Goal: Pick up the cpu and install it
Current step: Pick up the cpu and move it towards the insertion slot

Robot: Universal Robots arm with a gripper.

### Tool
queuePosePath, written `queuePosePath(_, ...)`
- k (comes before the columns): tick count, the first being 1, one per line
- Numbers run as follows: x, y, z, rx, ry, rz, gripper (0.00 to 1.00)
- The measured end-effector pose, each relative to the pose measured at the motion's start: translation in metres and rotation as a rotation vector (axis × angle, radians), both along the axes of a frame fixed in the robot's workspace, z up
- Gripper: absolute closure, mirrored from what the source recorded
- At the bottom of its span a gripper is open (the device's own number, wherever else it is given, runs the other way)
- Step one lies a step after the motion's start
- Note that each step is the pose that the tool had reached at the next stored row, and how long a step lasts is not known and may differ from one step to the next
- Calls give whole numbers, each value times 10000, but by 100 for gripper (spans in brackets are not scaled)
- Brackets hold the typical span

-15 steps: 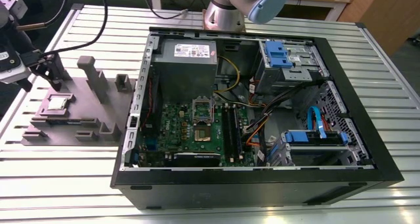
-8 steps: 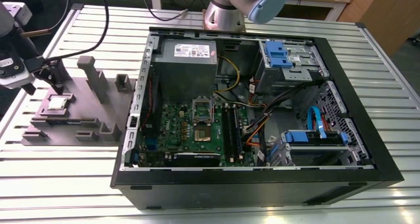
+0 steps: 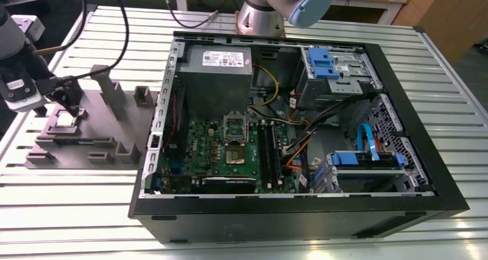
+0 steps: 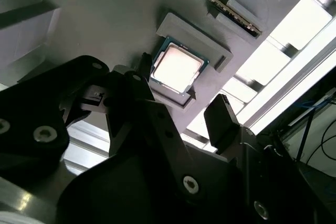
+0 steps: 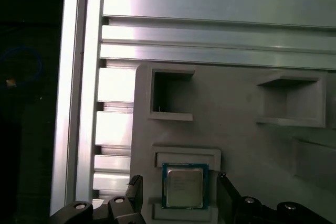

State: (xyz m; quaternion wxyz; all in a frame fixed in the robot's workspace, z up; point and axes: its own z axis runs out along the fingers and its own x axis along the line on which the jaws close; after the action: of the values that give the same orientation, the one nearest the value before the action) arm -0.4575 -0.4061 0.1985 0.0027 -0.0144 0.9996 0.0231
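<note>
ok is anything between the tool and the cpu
Only the low pocket rim of the grey tray. In the first wrist view the open tool straddles the cpu, with a finger on each side.

Cpu [image 3: 65, 120], small square chip, silvery top, thin greenish rim, lying flat in a shallow recess, near the grey holder [image 3: 107, 127] edge at the exterior view's left

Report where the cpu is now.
The cpu sits in a recess on the grey holder block at the exterior view's left, outside the computer case, just beneath the open gripper.
</note>
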Motion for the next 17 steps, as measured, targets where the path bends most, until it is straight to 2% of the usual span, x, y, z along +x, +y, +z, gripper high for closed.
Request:
queuePosePath(3,0,-7,-44,13,-1,-1,33)
queuePosePath(17,18,-7,-119,14,-1,-1,33)
